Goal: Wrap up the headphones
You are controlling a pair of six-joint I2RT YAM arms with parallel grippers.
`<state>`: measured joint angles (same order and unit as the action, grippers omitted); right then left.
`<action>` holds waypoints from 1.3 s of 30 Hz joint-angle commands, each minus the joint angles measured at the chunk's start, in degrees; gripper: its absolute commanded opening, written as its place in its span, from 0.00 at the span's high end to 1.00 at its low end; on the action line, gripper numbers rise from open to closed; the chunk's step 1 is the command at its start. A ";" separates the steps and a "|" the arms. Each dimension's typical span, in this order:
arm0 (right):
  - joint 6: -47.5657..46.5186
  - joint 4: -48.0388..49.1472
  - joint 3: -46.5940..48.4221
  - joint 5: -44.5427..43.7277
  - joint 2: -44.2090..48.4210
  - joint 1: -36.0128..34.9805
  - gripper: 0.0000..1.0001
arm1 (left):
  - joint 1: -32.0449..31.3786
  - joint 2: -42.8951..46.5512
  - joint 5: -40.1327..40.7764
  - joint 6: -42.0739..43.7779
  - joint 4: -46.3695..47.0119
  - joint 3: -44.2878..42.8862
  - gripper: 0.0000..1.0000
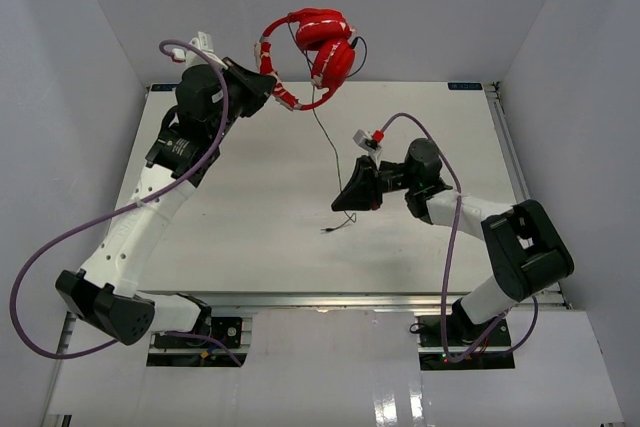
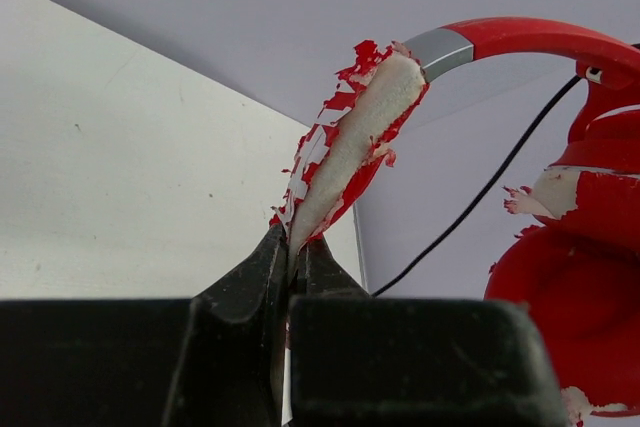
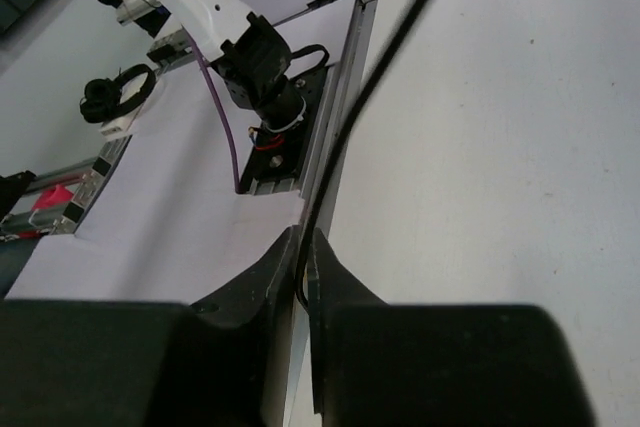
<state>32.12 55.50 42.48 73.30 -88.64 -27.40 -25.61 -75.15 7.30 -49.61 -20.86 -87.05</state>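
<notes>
White surface (image 1: 260, 207): bare between the two arms. Left arm: raised over the far left corner. Right arm: low, reaching in towards mid-surface.

Headphones (image 1: 325, 47): held clear of the surface, above its far edge, extending to the right of the left end effector (image 1: 270, 89). That end effector is clamped on the middle of the headband (image 2: 360, 137), where the red skin is flaked and pale padding is exposed. Earcups (image 1: 335, 59): close together, beyond the grip.

Cord (image 1: 325, 137): drops from the earcups to the right end effector (image 1: 342, 202), which is pinched shut on it. A short tail runs on towards the near edge
</notes>
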 commanded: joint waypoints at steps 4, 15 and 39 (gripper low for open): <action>-53.39 -68.70 20.98 -25.35 5.89 -4.58 0.92 | 0.14 -1.95 12.62 2.00 1.60 -4.83 1.00; -94.08 -74.63 28.17 -102.11 16.20 -19.43 0.92 | 0.43 -7.92 14.79 12.37 4.91 11.76 1.00; -94.76 -71.45 34.08 -79.12 9.47 -15.23 0.89 | -1.02 -11.61 -29.60 23.26 13.67 23.95 1.00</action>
<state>-64.59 -18.31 75.11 -12.34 -78.56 -45.69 -26.27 -89.49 -11.57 -27.28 -13.17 -63.94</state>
